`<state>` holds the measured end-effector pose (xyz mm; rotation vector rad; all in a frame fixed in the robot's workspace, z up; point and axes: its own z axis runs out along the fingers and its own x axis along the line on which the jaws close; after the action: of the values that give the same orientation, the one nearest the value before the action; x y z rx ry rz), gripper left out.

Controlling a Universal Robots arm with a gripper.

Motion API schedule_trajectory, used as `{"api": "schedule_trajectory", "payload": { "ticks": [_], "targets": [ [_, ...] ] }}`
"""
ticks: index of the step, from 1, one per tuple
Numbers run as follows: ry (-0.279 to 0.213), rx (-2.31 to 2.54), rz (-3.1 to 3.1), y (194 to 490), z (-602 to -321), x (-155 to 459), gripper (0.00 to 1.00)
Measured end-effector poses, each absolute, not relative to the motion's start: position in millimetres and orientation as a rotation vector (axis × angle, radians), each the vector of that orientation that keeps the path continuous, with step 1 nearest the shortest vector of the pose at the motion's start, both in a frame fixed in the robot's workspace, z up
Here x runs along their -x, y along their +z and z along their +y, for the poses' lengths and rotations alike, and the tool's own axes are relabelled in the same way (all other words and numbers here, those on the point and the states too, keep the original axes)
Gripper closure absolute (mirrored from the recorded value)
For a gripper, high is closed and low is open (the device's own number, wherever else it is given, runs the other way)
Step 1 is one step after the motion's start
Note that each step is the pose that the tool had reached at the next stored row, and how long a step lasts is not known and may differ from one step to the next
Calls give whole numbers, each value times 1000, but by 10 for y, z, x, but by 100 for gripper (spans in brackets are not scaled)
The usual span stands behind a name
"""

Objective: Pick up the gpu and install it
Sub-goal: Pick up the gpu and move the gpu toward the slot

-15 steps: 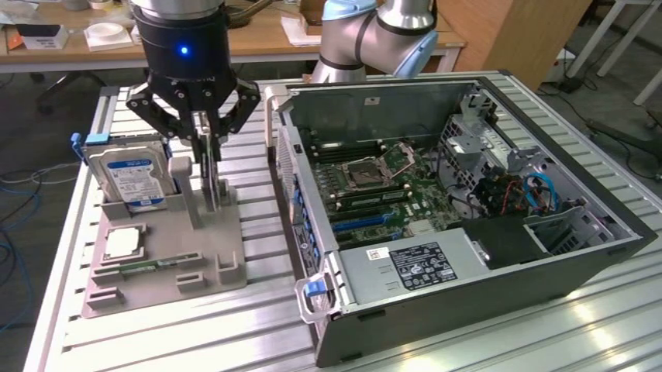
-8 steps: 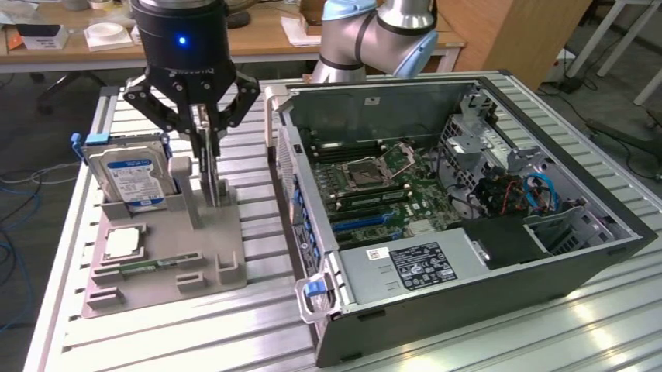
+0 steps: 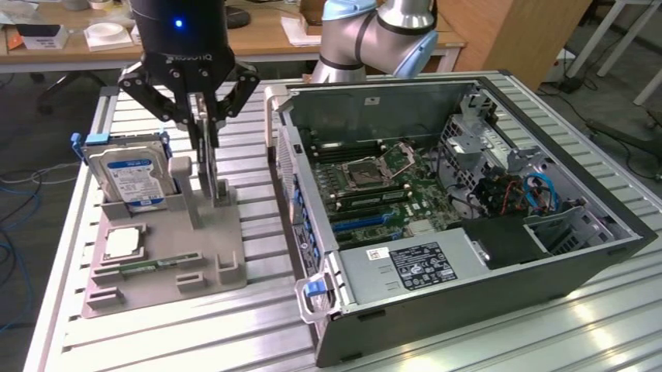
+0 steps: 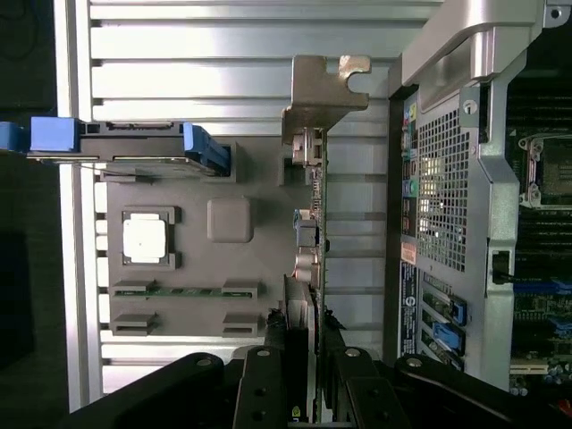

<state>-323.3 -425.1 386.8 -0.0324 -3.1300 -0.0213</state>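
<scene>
Fingers (image 3: pixel 207 124) pinch the top edge of the thin green circuit-card gpu (image 3: pixel 212 167), one on each face. The card hangs on edge above the grey moulded fixture tray (image 3: pixel 222 256), directly beneath them, its long edge parallel to the open black computer case (image 3: pixel 497 294) on the exterior view's right. The slatted aluminium bench (image 3: pixel 155 341) between is narrow.

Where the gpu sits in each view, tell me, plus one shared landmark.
Exterior view: the gpu hangs on edge above the gray tray, under the end effector, on the exterior view's left of the computer case.
Wrist view: the gpu is seen edge-on between tray and case, gripped by the end effector.
Shared landmark: the blue-railed hard drive.
</scene>
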Motion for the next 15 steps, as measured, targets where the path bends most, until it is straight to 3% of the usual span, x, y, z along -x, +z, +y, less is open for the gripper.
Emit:
{"api": "schedule_trajectory", "payload": {
  "ticks": [15],
  "targets": [
    [-21, 30, -3130, 3922, -4251, 3233, 74]
  ]
}}
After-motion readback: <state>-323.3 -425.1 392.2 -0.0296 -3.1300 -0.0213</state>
